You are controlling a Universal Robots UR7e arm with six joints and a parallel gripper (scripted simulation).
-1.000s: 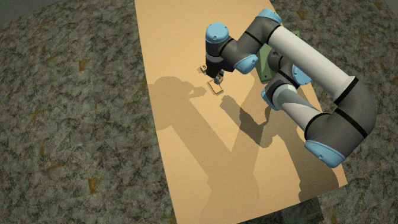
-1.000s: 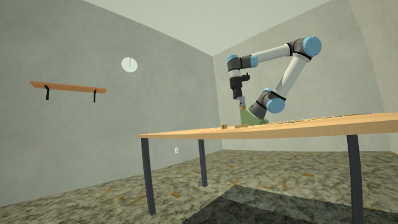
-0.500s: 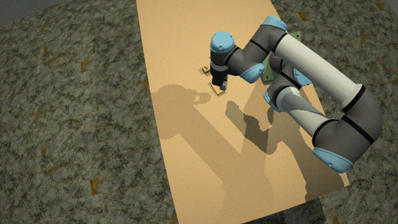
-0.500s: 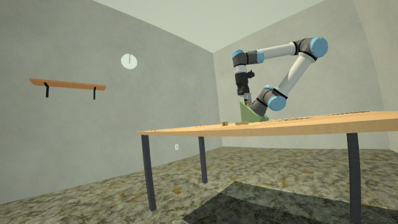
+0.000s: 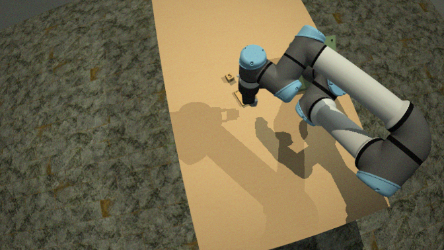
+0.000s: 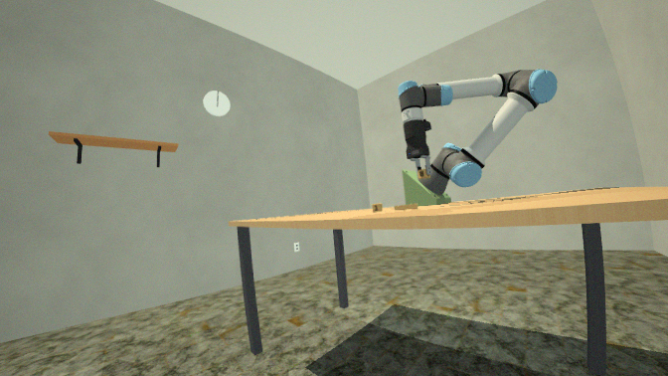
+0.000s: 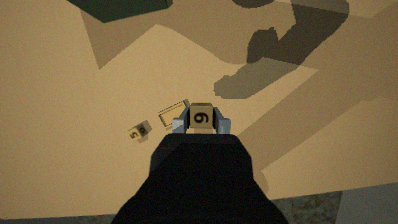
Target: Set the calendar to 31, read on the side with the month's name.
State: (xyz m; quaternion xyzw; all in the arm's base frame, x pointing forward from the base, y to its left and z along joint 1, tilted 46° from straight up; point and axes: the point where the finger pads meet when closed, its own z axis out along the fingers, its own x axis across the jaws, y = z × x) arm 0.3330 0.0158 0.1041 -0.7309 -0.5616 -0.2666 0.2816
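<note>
One cube (image 7: 201, 117) sits clamped between the jaws.

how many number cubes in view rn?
2. One cube, its 6/9 face toward the wrist camera, is clamped in the end effector above the tray. The other cube, showing a 5, sits on the table beside the tray.

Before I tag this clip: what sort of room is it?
Probably a sparse indoor test room: plain grey walls with a round white wall clock and wooden wall shelf, one long wooden table, and a green-based grey arm.
</note>
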